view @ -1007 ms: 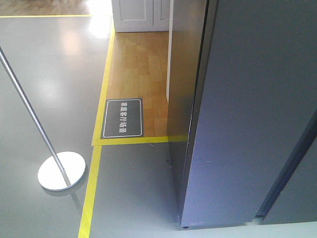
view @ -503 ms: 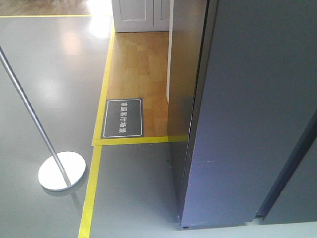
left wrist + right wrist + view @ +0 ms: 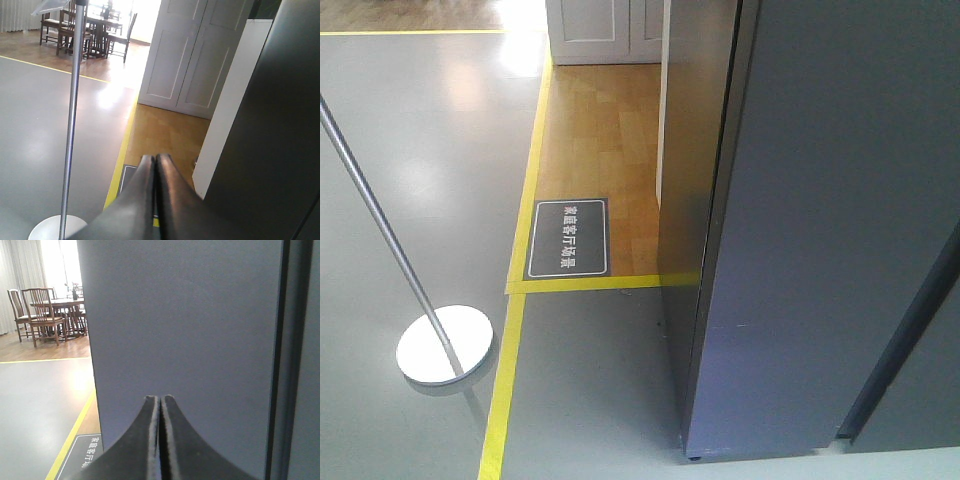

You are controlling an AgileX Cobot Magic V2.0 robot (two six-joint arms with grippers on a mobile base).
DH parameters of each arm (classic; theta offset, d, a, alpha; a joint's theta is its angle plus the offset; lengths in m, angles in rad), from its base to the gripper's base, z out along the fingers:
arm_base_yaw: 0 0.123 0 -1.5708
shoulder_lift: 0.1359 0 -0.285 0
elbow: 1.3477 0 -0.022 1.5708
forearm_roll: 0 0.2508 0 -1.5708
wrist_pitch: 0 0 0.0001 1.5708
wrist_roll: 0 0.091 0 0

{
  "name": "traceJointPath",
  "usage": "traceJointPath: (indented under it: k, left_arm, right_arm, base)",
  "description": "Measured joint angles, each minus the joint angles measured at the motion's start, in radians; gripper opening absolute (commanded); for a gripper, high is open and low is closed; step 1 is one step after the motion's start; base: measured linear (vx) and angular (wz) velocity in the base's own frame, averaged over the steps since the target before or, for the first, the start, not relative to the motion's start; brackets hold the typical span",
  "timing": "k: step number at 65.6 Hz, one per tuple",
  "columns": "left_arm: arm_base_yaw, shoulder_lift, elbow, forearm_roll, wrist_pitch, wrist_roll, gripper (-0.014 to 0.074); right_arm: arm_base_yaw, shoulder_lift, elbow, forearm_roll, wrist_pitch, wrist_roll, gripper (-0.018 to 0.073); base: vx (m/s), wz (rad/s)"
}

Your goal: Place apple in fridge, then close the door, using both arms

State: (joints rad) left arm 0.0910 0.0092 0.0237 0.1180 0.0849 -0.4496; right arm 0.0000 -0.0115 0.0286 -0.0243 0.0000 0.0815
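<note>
The apple is out of view in all three views. The dark grey fridge (image 3: 695, 170) stands at the right of the front view, and its wide grey door (image 3: 820, 250) faces me. A dark seam (image 3: 905, 335) runs down the door's right side. No white interior shows. My left gripper (image 3: 155, 158) is shut with nothing between its fingers and points past the fridge's dark side (image 3: 270, 130) toward the wooden floor. My right gripper (image 3: 160, 399) is also shut and empty, with its tips pointing toward the flat grey door (image 3: 185, 315) from well back.
A metal pole on a round white base (image 3: 445, 343) stands at the left on the grey floor. Yellow floor tape (image 3: 505, 385) borders a wooden floor with a dark sign (image 3: 568, 238). White double doors (image 3: 185, 55) and a dining table with chairs (image 3: 95, 25) lie beyond.
</note>
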Motion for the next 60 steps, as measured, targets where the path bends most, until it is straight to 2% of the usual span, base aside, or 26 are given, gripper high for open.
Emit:
traceJointPath:
  k: [60]
  left_arm:
    - [0.0, 0.0, 0.0, 0.0, 0.0, 0.0, -0.0006]
  right_arm:
    - [0.0, 0.0, 0.0, 0.0, 0.0, 0.0, -0.0006]
  base:
    - [0.0, 0.0]
